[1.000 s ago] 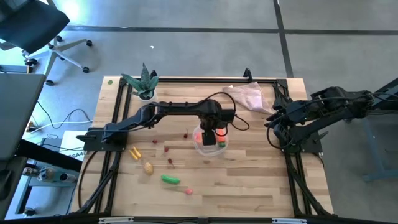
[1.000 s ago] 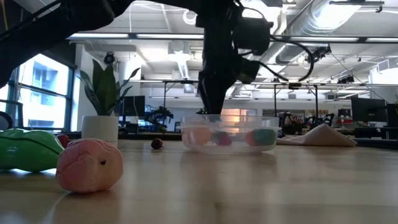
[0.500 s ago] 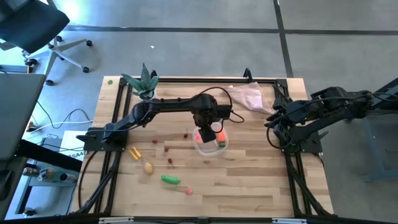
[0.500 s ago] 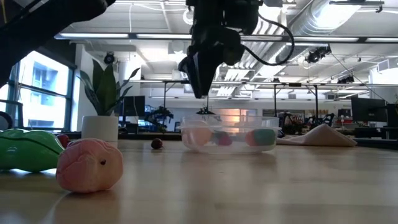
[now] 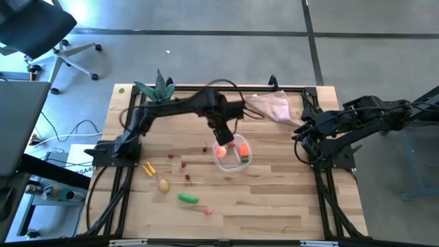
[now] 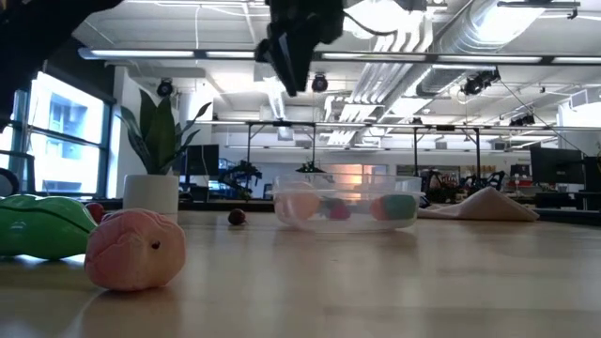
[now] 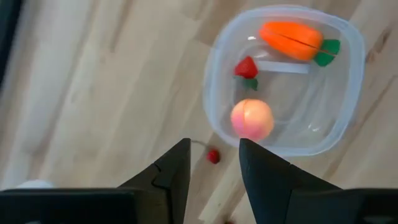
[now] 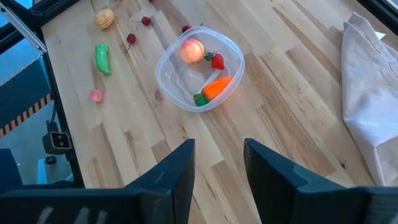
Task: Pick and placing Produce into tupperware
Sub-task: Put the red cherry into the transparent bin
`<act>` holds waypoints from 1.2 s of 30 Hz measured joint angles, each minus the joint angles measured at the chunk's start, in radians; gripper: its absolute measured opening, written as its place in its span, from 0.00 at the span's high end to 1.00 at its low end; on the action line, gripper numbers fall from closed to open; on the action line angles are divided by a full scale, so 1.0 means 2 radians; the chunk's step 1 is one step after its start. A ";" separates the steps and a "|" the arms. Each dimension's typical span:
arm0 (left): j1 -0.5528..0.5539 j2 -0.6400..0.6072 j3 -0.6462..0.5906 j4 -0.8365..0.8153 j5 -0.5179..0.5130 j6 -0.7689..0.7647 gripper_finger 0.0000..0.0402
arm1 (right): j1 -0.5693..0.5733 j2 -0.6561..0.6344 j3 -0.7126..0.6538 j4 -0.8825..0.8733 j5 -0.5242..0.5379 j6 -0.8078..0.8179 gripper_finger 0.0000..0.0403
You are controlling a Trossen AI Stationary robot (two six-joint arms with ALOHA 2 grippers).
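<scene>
The clear tupperware (image 5: 233, 155) stands mid-table and holds an orange carrot (image 7: 291, 40), a pink-red round piece (image 7: 252, 119) and a small strawberry (image 7: 247, 67). My left gripper (image 5: 221, 132) hangs open and empty, high above the table, just far-left of the tub; it also shows in the low view (image 6: 291, 52) and its own view (image 7: 214, 167). Left of the tub the green pod (image 5: 188, 197), beige potato (image 5: 163, 184), yellow piece (image 5: 147, 168), a pink piece (image 5: 208, 210) and dark-red bits (image 5: 184, 165) lie on the wood. My right gripper (image 8: 217, 169) waits open at the right edge.
A potted green plant (image 5: 160, 89) stands at the far-left corner, and a pinkish-beige cloth (image 5: 273, 105) lies at the far edge right of centre. A black frame (image 5: 130, 123) runs round the tabletop. Bare wood lies near and right of the tub.
My left gripper has risen up out of the tupperware and drawn back toward the table's far-left. The carrot, the round piece and the strawberry lie uncovered in the tub. The right arm has kept still.
</scene>
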 joint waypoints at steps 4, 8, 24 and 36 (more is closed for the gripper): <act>0.028 -0.061 -0.073 0.001 -0.005 -0.011 0.70 | 0.000 0.000 0.000 0.000 0.000 0.000 0.68; 0.058 -0.132 -0.185 0.001 -0.004 -0.036 0.69 | 0.000 0.000 0.000 0.000 0.000 0.000 0.68; 0.059 -0.195 -0.495 0.238 0.133 -0.264 0.69 | 0.000 0.000 0.000 0.000 0.000 0.000 0.68; 0.033 -0.195 -0.509 0.332 0.068 -0.403 0.69 | 0.000 0.000 0.000 0.000 0.000 0.000 0.68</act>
